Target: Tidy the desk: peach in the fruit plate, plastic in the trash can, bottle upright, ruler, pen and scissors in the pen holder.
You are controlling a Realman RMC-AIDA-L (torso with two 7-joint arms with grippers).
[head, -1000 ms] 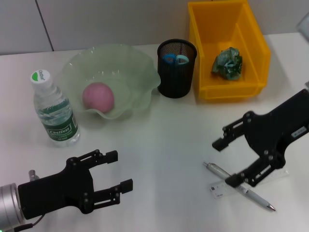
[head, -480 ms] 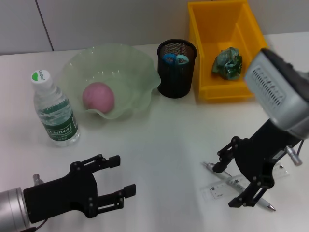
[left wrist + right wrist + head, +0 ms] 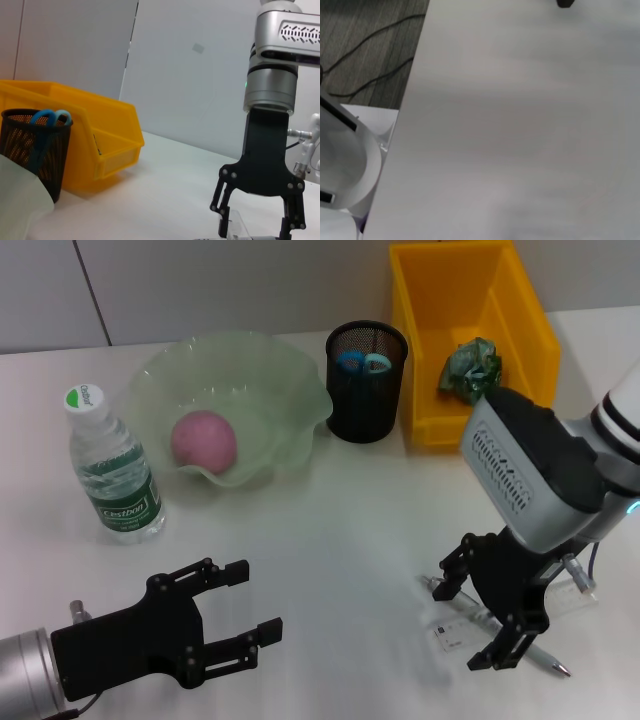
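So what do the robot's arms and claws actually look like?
Both claws, left claw and right claw, are black metal linkages with two thin fingers. The wrists are silver cylinders; the right wrist carries a grey box with slotted vents, and a green light ring glows near it.

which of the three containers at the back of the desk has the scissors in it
The black mesh pen holder, standing between the others: blue scissors handles stick up from it. The green fruit plate holds a peach; the yellow bin holds crumpled plastic.

Black grippers, silver wrists, vented right housing.
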